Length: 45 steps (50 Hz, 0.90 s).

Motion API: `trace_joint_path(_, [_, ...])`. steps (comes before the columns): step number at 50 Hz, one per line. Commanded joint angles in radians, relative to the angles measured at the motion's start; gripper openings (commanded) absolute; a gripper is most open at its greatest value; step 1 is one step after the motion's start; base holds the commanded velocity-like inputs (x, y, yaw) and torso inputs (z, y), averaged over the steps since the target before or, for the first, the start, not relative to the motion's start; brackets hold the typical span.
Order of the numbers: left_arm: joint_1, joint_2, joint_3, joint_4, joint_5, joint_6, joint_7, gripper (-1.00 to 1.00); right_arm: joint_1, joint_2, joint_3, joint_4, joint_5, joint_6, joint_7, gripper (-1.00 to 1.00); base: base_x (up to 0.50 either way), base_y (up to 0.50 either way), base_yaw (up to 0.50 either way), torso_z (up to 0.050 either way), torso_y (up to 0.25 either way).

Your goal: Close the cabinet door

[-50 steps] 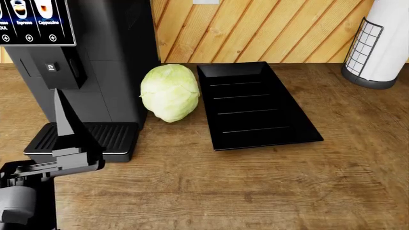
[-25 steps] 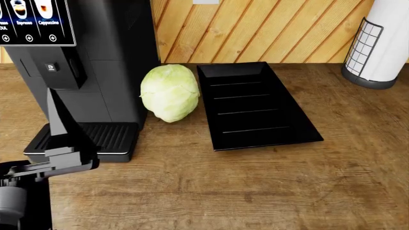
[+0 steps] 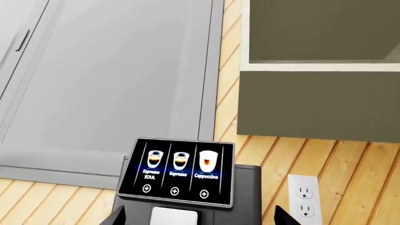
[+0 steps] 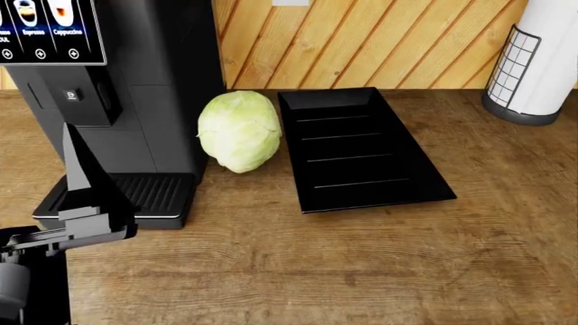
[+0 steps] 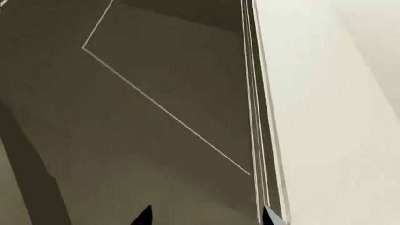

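Your right gripper (image 5: 203, 216) is up at the cabinet — only two dark fingertips show in the right wrist view, set apart, nothing between them. They look open, holding nothing. Beside one tip runs the pale edge of the cabinet door (image 5: 265, 117), seen nearly edge-on, with the olive cabinet interior (image 5: 144, 117) filling the rest. I judge the door part open. Whether the tip touches the edge, I cannot tell.

To close it well: get the fingers onto the door's outer face near its free edge, away from the hinge, and push in a steady arc toward the cabinet frame. Keep the fingertips out of the closing gap.

Your left gripper (image 3: 196, 215) sits low in front of the coffee machine (image 4: 135, 88), fingers spread and empty. Its wrist view looks up at the machine's screen (image 3: 177, 172), a wall outlet (image 3: 303, 197) and a second olive cabinet (image 3: 319, 70) above.

Versus the earlier head frames: the left gripper has slid slightly left over the drip tray (image 4: 167, 193). Cabbage (image 4: 239, 131), black tray (image 4: 357, 152) and paper towel holder (image 4: 532, 61) are unmoved.
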Motion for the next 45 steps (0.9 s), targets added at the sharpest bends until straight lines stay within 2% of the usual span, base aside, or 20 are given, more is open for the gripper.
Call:
trace_joint_path(1, [0.001, -0.004, 0.002, 0.003, -0.005, 0.002, -0.002, 1.0, 0.042, -0.115, 0.112, 0.129, 0.018, -0.064, -0.138, 1.0, 0.0, 0.0, 0.01, 0.01, 0.0])
trace_joint_path(45, [0.008, -0.015, -0.01, -0.01, -0.02, 0.024, -0.016, 1.0, 0.031, -0.223, 0.041, 0.406, -0.078, -0.145, -0.288, 1.0, 0.0, 0.0, 0.0, 0.002, 0.0])
